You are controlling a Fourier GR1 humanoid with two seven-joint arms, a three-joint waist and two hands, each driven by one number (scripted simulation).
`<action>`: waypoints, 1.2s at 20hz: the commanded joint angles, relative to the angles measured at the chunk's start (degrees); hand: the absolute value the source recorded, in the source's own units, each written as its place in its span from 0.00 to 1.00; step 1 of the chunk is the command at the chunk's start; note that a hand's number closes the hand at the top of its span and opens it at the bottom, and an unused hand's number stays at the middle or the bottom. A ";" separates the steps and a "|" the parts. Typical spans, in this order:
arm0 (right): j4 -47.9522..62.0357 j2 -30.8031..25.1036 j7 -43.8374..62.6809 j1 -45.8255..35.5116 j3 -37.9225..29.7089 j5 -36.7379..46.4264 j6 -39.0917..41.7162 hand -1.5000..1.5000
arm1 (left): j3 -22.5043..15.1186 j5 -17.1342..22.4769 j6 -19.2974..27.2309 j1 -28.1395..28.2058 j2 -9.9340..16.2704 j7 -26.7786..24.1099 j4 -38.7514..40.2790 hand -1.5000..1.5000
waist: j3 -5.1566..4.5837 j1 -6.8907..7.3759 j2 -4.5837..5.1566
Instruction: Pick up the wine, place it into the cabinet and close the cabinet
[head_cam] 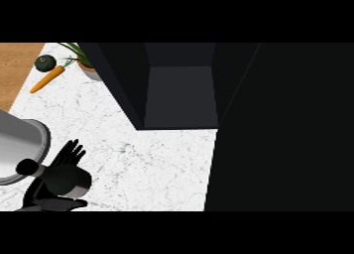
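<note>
One robot hand [68, 158], the left one, is showing near the surface's [147, 163] front left corner, coming in from the bottom edge. It is lying right against the wine bottle [64, 181], with black parts of it showing on both the far and the near side of the bottle. Whether it is actually gripping, I cannot tell from where I am standing. The bottle's dark body and its black cap are sitting close to the surface's front edge. Farther back, a dark cabinet [181, 92] is standing open at the surface's middle, its inside looking bare. Off at the far left corner, a carrot [47, 78] is lying beside a dark green squash [44, 62] and a potted plant [87, 65].
</note>
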 commanded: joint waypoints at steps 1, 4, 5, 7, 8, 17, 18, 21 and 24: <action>-1.22 -0.15 1.30 -1.16 -0.29 -1.16 -0.12 0.00 | -0.11 1.16 -9.27 -1.07 -0.59 -8.51 1.08 0.00 | -0.01 0.35 0.04; -2.83 0.75 2.48 -0.98 1.19 -0.76 -0.82 0.00 | -0.02 2.16 -9.38 -2.16 -0.94 -6.61 3.04 1.00 | 0.00 0.23 0.00; -1.90 -0.17 1.07 0.56 -1.02 -2.20 0.33 0.00 | 0.25 2.91 -8.97 -1.96 -1.99 -7.00 3.17 1.00 | 0.04 0.13 0.05; -6.78 -0.21 4.91 1.75 1.04 -2.26 -0.40 0.00 | -0.47 3.08 -10.87 -2.08 -0.86 -5.55 3.31 1.00 | 0.01 -0.25 -0.12; -4.27 0.57 3.63 1.15 2.55 0.59 -0.95 0.00 | -0.68 3.99 -11.42 -1.65 -2.01 -4.36 2.45 1.00 | 0.04 0.24 -0.16; -3.20 -0.61 0.23 3.72 -1.56 -2.96 1.41 0.00 | -1.04 6.68 -6.02 -4.16 -6.72 -1.40 0.66 1.00 | 0.18 0.36 -0.11; -3.08 -0.74 3.29 -0.07 -2.74 -3.29 0.09 0.00 | 1.43 9.27 -3.45 -3.34 -7.07 -0.51 0.82 1.00 | 0.16 0.77 -0.13; -1.27 -0.70 0.45 1.15 -2.31 -2.32 1.56 0.00 | 7.59 14.74 7.63 -4.62 -10.09 1.65 1.43 1.00 | 0.20 0.91 -0.15; -1.04 -0.51 0.48 0.19 -3.42 -3.09 1.41 0.00 | 9.90 17.80 11.63 -5.28 -11.71 2.84 -0.82 1.00 | 0.22 1.12 -0.22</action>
